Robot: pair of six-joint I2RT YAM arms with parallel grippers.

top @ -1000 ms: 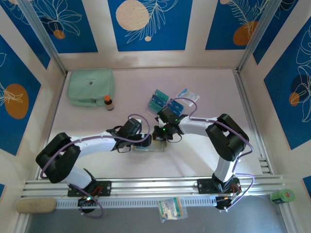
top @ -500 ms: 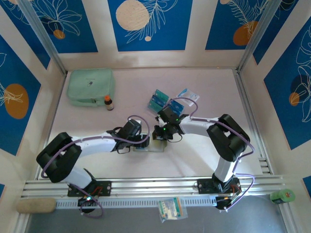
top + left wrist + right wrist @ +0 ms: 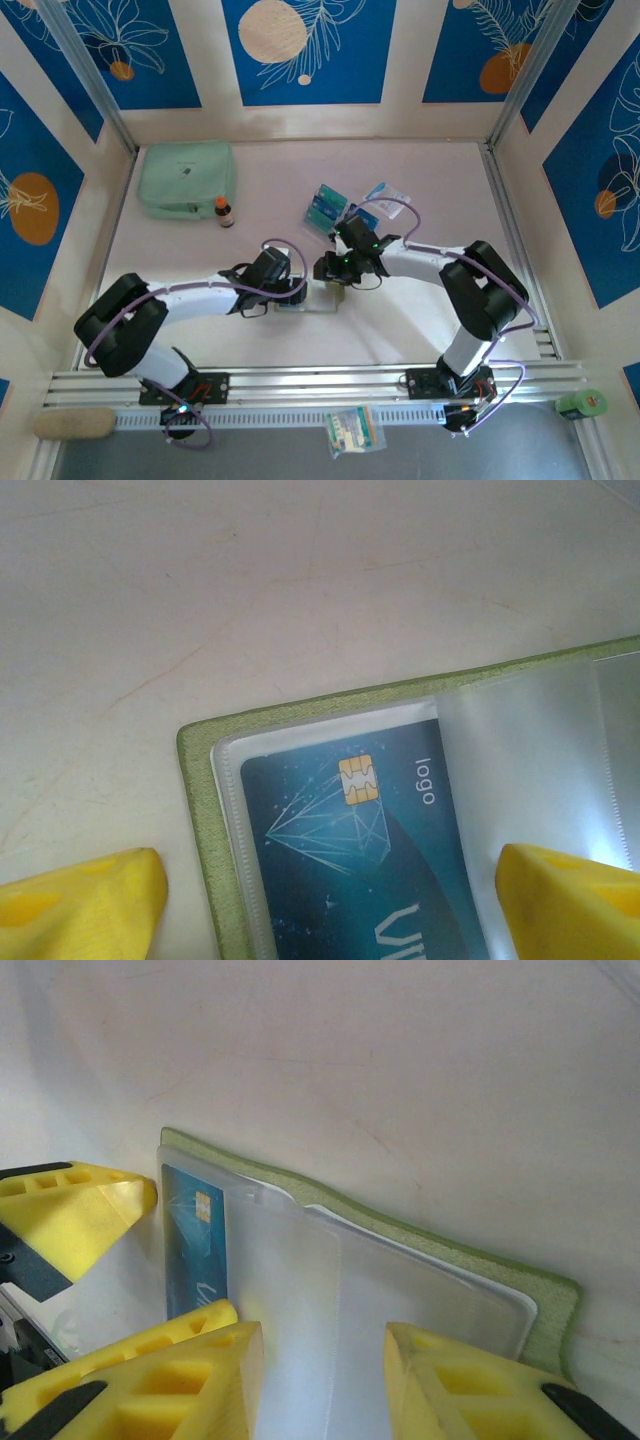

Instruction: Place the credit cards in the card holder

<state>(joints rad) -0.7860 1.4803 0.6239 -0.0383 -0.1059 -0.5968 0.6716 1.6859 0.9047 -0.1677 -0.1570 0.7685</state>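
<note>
Top view: both arms meet mid-table over the card holder (image 3: 322, 302), mostly hidden under them; loose credit cards (image 3: 327, 205) lie beyond it near a white-blue packet (image 3: 388, 193), with a mint pouch (image 3: 187, 178) and a small bottle (image 3: 224, 211) off to the left. Left wrist view adds detail: holder lies open, a teal card (image 3: 400, 900) sits in its clear pocket, gold chip, diamond graphic, the word "logo", big pale letters starting "VI" cut off. There the left gripper (image 3: 328, 870) has jaws wide, one finger over the table (image 3: 200, 600), the other over the pocket, gripping nothing. Right wrist view shows further clear sleeves and the green far edge; the right gripper (image 3: 322, 1355) has jaws partly apart above a sleeve, possibly touching it, can't tell
</note>
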